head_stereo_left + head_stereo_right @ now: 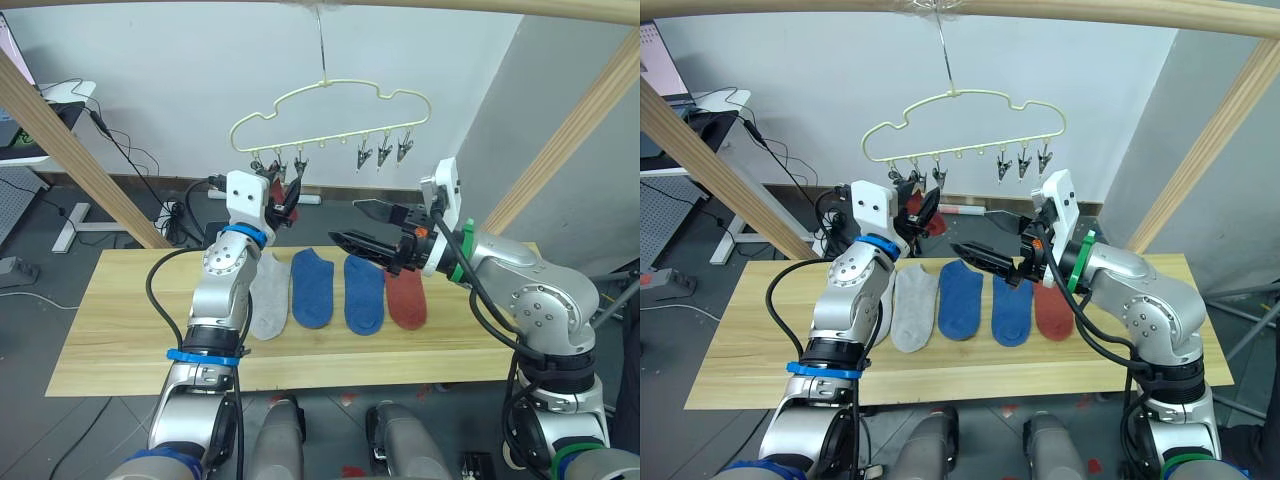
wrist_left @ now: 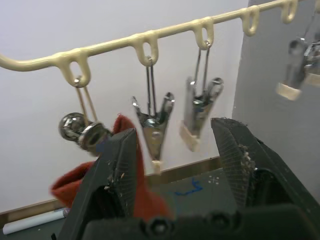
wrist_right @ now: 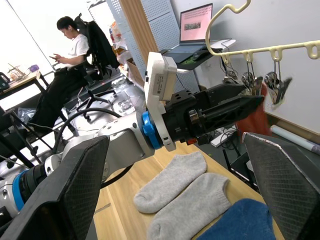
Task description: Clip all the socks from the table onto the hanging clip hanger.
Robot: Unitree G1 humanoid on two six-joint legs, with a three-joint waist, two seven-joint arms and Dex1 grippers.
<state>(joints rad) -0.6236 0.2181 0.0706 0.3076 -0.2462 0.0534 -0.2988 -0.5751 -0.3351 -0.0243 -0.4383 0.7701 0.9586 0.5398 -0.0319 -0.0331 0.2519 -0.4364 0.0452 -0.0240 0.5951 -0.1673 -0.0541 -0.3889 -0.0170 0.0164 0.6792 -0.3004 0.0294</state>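
Observation:
The pale-yellow clip hanger (image 1: 324,82) hangs from a wooden pole, with a row of dark metal clips (image 1: 383,152) along its bar. A rust-red sock (image 2: 72,182) dangles at the leftmost clips, right beside one finger of my left gripper (image 1: 292,195). That gripper is raised to the clips and is open. On the table (image 1: 120,330) lie two overlapping grey socks (image 1: 268,300), two blue socks (image 1: 313,288) (image 1: 364,295) and a red sock (image 1: 407,300). My right gripper (image 1: 346,221) hovers open and empty above the blue socks.
Slanted wooden poles (image 1: 60,140) (image 1: 570,130) flank the table, and a top pole (image 1: 450,5) carries the hanger. A white desk (image 1: 60,95) and floor cables stand behind on the left. A seated person (image 3: 70,55) is farther off.

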